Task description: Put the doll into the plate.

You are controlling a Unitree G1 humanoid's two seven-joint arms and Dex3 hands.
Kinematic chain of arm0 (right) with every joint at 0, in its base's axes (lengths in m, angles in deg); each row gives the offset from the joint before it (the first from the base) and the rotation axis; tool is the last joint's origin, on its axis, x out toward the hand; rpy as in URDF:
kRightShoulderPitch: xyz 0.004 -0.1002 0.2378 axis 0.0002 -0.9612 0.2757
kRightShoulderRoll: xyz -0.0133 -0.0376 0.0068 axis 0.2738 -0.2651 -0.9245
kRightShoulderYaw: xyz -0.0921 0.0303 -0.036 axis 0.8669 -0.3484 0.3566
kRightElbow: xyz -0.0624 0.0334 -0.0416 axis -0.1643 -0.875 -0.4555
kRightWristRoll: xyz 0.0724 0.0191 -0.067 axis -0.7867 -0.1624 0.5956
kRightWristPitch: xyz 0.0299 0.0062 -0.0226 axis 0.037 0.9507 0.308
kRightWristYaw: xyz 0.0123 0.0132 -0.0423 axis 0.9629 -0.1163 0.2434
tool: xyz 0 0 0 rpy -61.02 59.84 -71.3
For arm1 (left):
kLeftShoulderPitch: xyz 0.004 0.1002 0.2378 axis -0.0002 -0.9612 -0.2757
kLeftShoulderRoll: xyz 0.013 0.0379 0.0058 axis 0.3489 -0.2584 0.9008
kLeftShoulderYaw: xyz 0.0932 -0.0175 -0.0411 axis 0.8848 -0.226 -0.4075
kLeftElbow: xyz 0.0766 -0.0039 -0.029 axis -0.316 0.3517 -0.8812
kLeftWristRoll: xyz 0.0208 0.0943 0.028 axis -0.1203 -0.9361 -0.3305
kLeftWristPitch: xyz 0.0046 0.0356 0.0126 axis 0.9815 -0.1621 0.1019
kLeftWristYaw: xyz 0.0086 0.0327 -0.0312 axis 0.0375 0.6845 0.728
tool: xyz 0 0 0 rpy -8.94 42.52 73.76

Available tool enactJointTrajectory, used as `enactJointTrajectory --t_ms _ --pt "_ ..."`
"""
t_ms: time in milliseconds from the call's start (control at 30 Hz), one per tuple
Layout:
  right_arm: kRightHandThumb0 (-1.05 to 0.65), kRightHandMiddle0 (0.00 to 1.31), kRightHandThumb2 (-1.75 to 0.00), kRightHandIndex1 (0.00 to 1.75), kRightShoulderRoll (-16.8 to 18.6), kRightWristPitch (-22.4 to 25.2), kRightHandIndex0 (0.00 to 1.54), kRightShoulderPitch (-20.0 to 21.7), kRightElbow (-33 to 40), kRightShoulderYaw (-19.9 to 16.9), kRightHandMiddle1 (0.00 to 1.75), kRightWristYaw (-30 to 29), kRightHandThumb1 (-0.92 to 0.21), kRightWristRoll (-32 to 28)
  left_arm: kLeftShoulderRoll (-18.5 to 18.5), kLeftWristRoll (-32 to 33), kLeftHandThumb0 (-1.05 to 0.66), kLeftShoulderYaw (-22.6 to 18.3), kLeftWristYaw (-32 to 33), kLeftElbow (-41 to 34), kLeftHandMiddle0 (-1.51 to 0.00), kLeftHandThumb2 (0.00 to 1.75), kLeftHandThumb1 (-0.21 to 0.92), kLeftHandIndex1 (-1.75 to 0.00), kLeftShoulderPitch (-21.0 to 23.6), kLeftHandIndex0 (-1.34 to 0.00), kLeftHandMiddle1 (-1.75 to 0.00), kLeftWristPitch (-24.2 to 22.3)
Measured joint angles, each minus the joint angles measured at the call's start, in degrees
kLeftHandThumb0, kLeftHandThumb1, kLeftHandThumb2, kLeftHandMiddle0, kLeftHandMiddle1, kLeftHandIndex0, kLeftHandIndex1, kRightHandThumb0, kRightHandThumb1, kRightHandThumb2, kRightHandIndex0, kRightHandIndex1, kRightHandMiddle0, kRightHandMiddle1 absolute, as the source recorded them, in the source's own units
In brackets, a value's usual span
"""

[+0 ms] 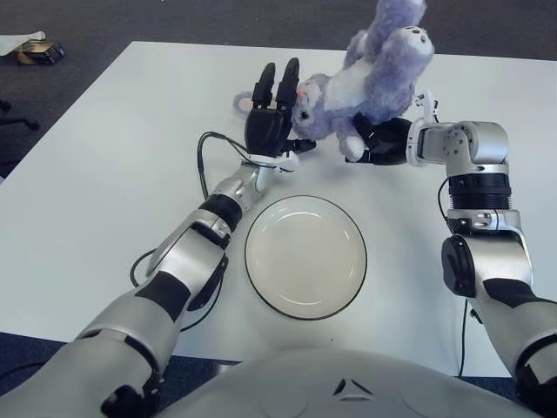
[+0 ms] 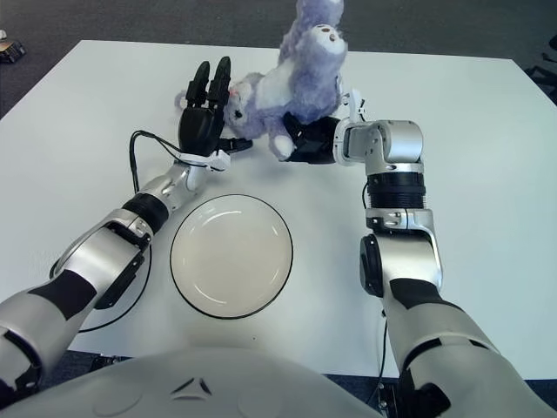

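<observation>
One doll (image 1: 370,83), purple and white plush, top centre of frame, lifted and tilted, legs pointing up toward the top edge, head down-left. One plate (image 1: 305,256), white with a dark rim, sits empty at frame centre on the white bench (image 1: 104,174); doll is above and behind it, not in it.

Two hands in view. Right hand (image 1: 383,141), upper right of centre, is clamped around the doll's middle from beneath, dark fingers wrapped into the plush. Left hand (image 1: 268,117), upper left of centre, has fingers straight and spread upward, palm side pressed against the doll's head end; it touches the doll but its fingers do not close round it.

One black cable (image 1: 205,148) loops off the left wrist across the bench at left of the plate, and another run shows beside the left forearm lower down. One small dark object (image 1: 36,52) with something white lies on the floor at the upper left corner, too small to identify.
</observation>
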Motion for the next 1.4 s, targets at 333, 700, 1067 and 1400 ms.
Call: enactJointTrajectory --t_ms 333,700,1067,1400 --pt "0.00 0.50 -1.26 1.28 -0.54 2.39 0.86 -3.04 5.70 0.16 1.75 1.48 -0.24 -2.45 -0.59 -0.18 -0.71 1.51 2.41 3.83 0.00 0.84 0.37 0.00 2.55 0.00 -0.37 -1.46" --pt "0.00 0.39 -1.18 1.72 -0.78 7.26 0.44 -3.16 7.87 0.24 1.75 0.00 -0.44 -2.62 -1.81 0.09 -0.81 3.21 2.68 4.29 0.00 0.76 0.45 -0.04 2.89 0.00 -0.29 0.35" --pt "0.00 0.34 -1.08 1.75 -0.81 7.91 0.36 -3.16 7.85 0.62 1.75 -1.24 -0.52 -2.33 -1.72 0.19 -0.78 4.13 2.43 4.39 0.00 0.74 0.47 -0.10 3.39 0.00 -0.36 3.50" --pt "0.00 0.36 -1.13 1.75 -0.42 9.42 0.38 -2.87 6.94 -1.27 1.75 -1.37 -0.48 -2.85 -1.53 0.17 -0.68 5.18 0.36 4.38 0.00 0.79 0.42 -0.36 4.18 0.00 -0.49 8.64"
